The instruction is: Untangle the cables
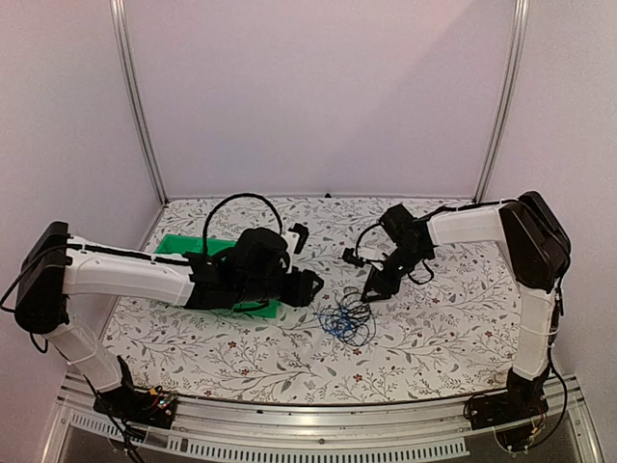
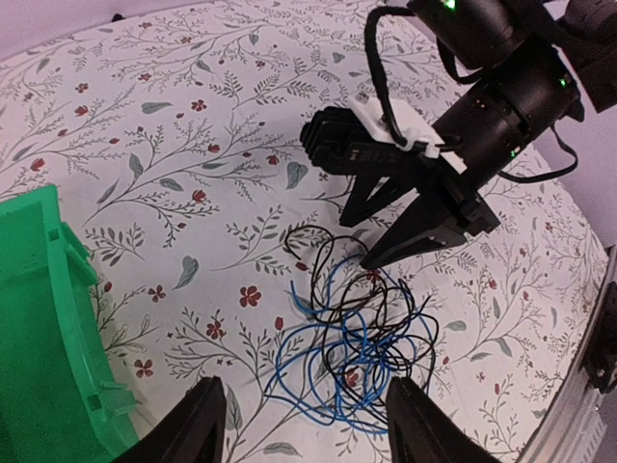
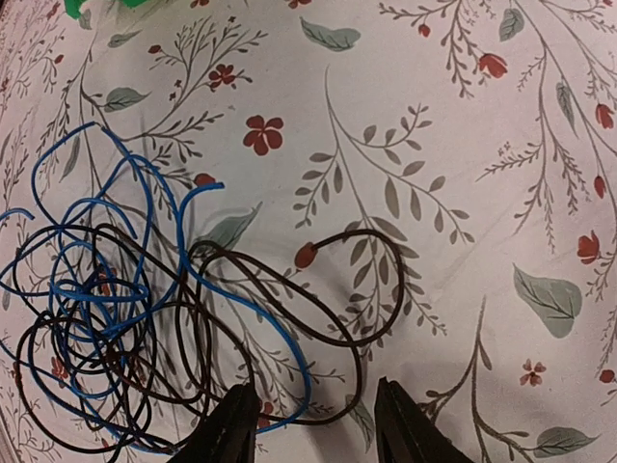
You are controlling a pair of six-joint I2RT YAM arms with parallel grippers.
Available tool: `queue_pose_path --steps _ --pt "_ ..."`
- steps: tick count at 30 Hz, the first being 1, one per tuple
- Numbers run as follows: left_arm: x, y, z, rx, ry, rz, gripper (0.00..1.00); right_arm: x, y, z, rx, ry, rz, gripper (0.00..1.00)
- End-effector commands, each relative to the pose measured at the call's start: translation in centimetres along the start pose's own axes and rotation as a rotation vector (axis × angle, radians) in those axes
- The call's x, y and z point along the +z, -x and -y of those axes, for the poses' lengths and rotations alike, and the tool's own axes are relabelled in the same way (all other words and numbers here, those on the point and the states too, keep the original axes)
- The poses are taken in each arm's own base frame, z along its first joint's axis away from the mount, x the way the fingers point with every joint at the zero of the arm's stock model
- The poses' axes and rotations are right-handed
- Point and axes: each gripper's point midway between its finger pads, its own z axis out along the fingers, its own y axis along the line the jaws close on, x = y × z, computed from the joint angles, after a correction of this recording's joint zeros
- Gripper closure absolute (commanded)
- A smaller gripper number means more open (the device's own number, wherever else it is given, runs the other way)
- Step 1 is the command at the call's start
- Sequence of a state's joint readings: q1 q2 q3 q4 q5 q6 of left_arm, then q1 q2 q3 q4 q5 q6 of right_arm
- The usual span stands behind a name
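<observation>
Cables lay snarled on the table just left of the right gripper, its parted fingers astride a black loop; the left gripper, open wider, seemed farther.

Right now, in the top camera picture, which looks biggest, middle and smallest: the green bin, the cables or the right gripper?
1. green bin: largest, though the left arm hides part.
2. cables.
3. right gripper: only slightly smaller than the cables, so those two are close.
</observation>
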State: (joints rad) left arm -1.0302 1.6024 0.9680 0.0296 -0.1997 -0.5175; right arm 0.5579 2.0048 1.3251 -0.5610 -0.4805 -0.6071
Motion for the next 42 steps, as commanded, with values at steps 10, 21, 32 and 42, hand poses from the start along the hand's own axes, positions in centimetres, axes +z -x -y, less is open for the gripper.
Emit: queue_pose_path --steps 10,21,32,42 --pt "-0.5 0.6 0.3 -0.047 -0.015 0.072 0.43 1.5 0.9 1.9 -0.040 -0.153 -0.026 0.99" --pt "2.1 1.1 2.1 -0.038 -0.064 0.073 0.43 -10.1 7.7 -1.7 -0.141 -0.238 0.198 1.00" --pt "3.2 3.0 4.4 -0.044 -0.168 0.150 0.43 -16.5 10.0 -5.6 -0.181 -0.223 0.327 1.00" --pt "6.2 2.6 4.6 -0.116 -0.127 0.089 0.44 -12.3 5.4 -1.9 0.019 -0.195 0.239 0.76"
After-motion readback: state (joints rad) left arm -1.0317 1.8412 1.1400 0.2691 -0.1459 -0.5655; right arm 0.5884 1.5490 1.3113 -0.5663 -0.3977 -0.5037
